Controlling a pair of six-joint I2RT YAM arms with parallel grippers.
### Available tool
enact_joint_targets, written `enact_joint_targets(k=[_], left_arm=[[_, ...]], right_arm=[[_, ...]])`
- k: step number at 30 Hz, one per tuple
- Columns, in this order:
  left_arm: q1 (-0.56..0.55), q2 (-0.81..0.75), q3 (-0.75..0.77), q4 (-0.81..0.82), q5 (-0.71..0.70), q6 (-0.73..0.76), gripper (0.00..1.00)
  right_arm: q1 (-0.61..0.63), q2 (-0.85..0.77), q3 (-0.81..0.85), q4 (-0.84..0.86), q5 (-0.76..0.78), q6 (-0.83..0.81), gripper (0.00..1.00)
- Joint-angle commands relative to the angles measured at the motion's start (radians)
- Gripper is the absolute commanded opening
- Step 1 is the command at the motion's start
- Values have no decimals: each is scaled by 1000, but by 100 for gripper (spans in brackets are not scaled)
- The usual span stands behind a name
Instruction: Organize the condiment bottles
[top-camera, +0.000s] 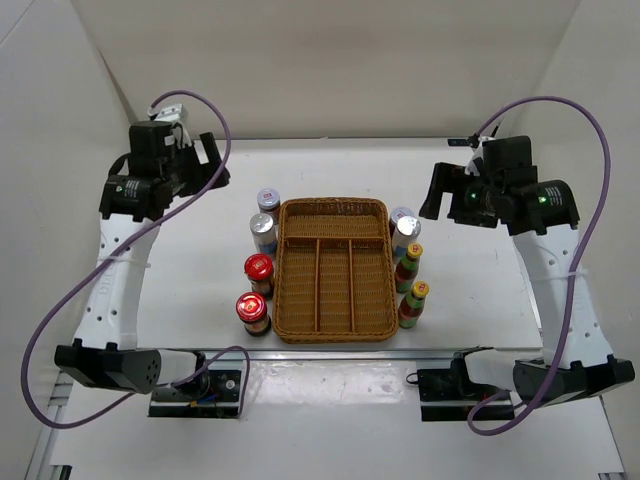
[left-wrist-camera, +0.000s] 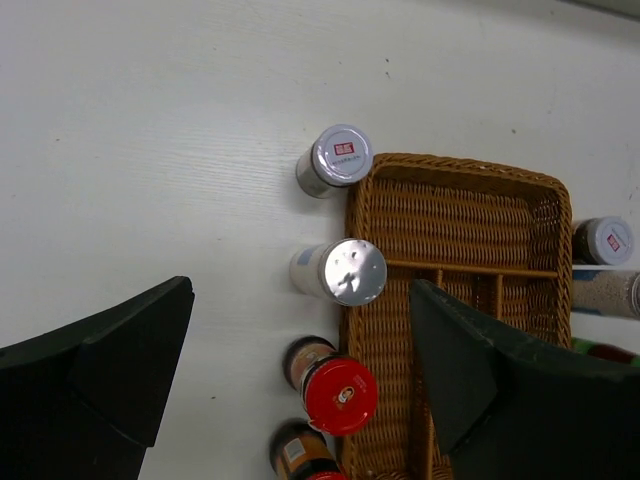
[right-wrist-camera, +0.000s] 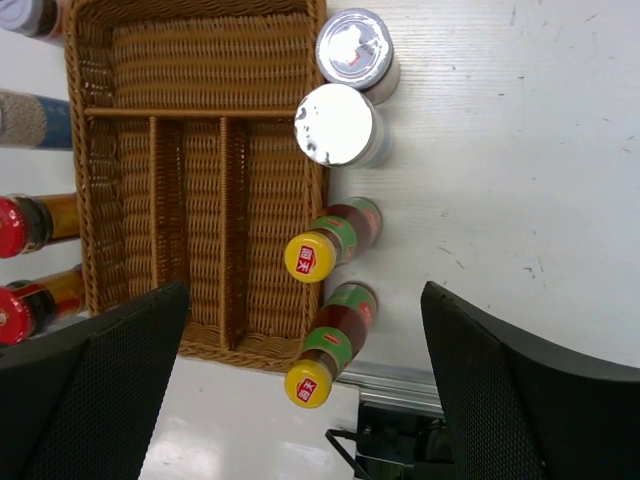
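On either side of the wicker tray (top-camera: 333, 205), four condiment bottles (top-camera: 259, 271) stand upright.

The white table (top-camera: 480, 290) carried a brown wicker tray (top-camera: 333, 204), with red-lidded jars (top-camera: 259, 271) and silver-lidded bottles (top-camera: 262, 231) standing just left of it and yellow-capped bottles (top-camera: 410, 264) just right.

The wicker tray (top-camera: 335, 334) is brown, the worktop (top-camera: 470, 290) white. Two jars (top-camera: 259, 270) have red lids; two bottles (top-camera: 408, 265) yellow caps, green labels.
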Motion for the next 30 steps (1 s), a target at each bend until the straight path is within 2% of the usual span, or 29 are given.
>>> enact_joint_targets(k=[1, 4, 7, 13, 15, 19, 24, 30], left_arm=[[82, -59, -4, -30, 120, -15, 100], [82, -70, -42, -30, 103, 5, 100], [99, -70, -120, -30, 17, 5, 100], [166, -36, -223, -30, 74, -18, 100], [166, -25, -251, -30, 87, -30, 100], [166, -25, -275, -30, 98, -41, 100], [166, -16, -285, -30, 98, -41, 100], [166, -16, -285, -30, 89, -32, 100]], right_arm=[[3, -14, 31, -6, 49, 0, 100], [3, -14, 21, -6, 49, 0, 100], [14, 35, 39, 5, 40, 0, 100], [75, 286, 180, -52, 100, 0, 100], [85, 403, 231, -79, 112, -9, 95], [94, 549, 294, -100, 152, -35, 94], [85, 639, 327, -80, 170, -45, 92], [63, 721, 314, -30, 97, -45, 91]])
